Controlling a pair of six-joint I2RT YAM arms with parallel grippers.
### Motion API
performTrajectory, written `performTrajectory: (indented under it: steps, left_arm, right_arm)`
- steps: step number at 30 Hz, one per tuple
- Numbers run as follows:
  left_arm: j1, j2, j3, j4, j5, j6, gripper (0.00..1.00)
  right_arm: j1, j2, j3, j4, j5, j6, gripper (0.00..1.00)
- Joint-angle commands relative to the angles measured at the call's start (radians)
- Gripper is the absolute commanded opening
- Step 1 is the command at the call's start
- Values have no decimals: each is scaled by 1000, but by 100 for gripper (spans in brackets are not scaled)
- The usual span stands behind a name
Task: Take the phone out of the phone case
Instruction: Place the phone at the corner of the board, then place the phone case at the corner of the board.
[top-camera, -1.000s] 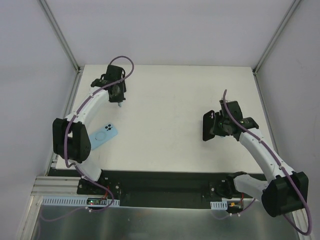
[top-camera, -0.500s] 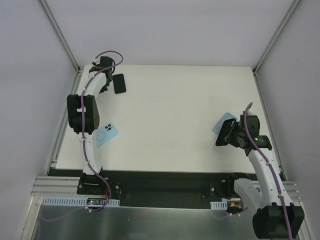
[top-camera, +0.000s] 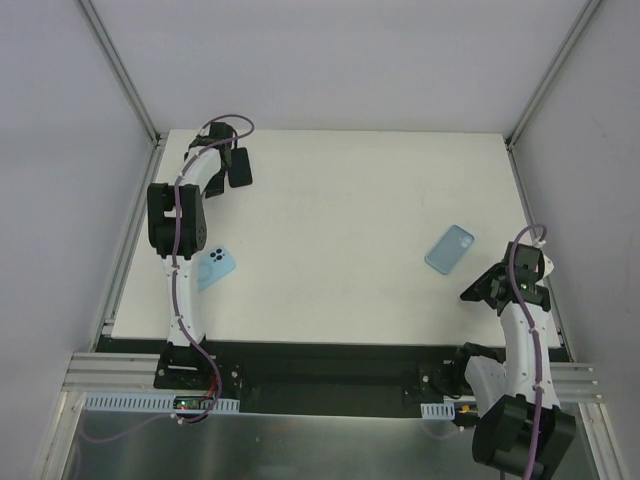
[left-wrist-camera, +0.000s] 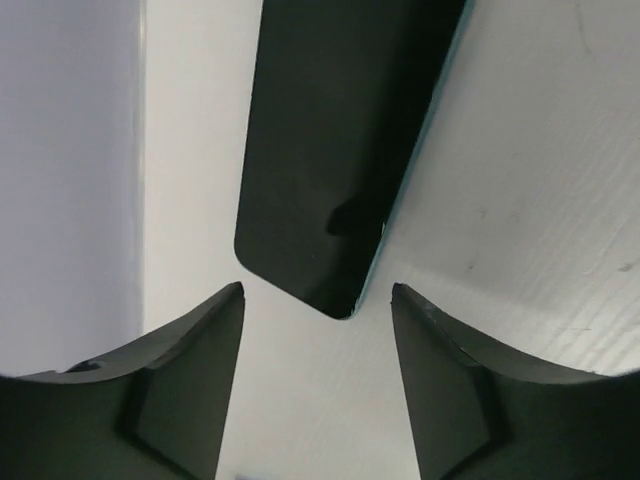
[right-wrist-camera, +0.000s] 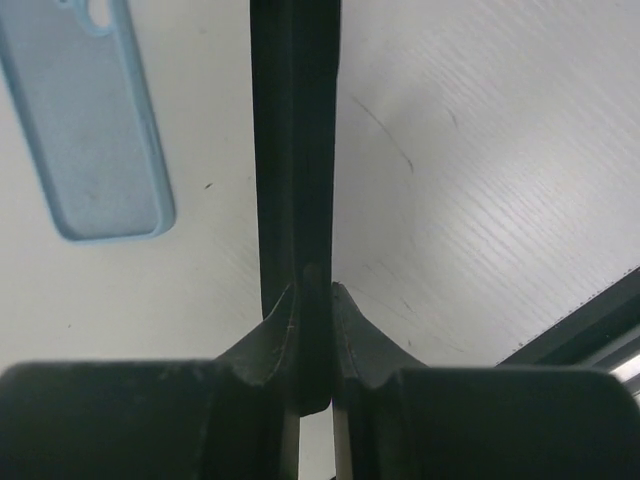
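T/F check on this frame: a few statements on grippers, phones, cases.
1. The left gripper is open, with a black phone lying flat just beyond its fingertips. True.
2. The right gripper is empty. False: it is shut on a second phone, held edge-on.
3. Two blue cases lie on the table. True: the left case and the right case.
4. The left gripper is at the table's near edge. False: it is at the far-left corner.
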Motion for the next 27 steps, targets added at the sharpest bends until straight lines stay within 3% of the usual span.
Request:
performTrajectory:
  steps: [1,2,3,5,6,8,14,18,20,21,27]
  left_arm:
    - [2,-45,20,-32,115,-42,70]
    - [2,-66,15,-37,136,-54,73]
    - [2,-77,11,-46,168,-71,76]
    - [2,-124,-8,-54,193,-88,80]
    - [2,-142,-19,-57,198,-95,81]
    - [2,-207,-55,-66,215,-120,83]
    - [2,-429,-207,-78,248,-174,85]
    - [5,-585,-356,-81,314,-233,87]
    - [25,-673,-504,-51,427,-255,88]
    - [39,-694,-588,-51,493,-291,88]
    - [39,-842,-842,-49,532,-379,90]
  right_arm:
    - [-105,42,-51,114,-62,31,2]
    - [-125,54,-61,140,-85,47,7]
    - [-145,54,-77,148,-125,51,28]
    - [-194,45,-88,153,-144,59,57]
    - [-203,37,-91,144,-142,59,80]
    - [-225,18,-88,101,-130,56,98]
    - [-234,-79,-31,-31,-43,48,96]
    - [-221,-133,36,-68,-98,29,96]
    - [-198,-119,66,-63,-151,-7,96]
    - [-153,-116,104,-71,-173,-14,96]
    - [133,-105,185,-102,-52,-15,96]
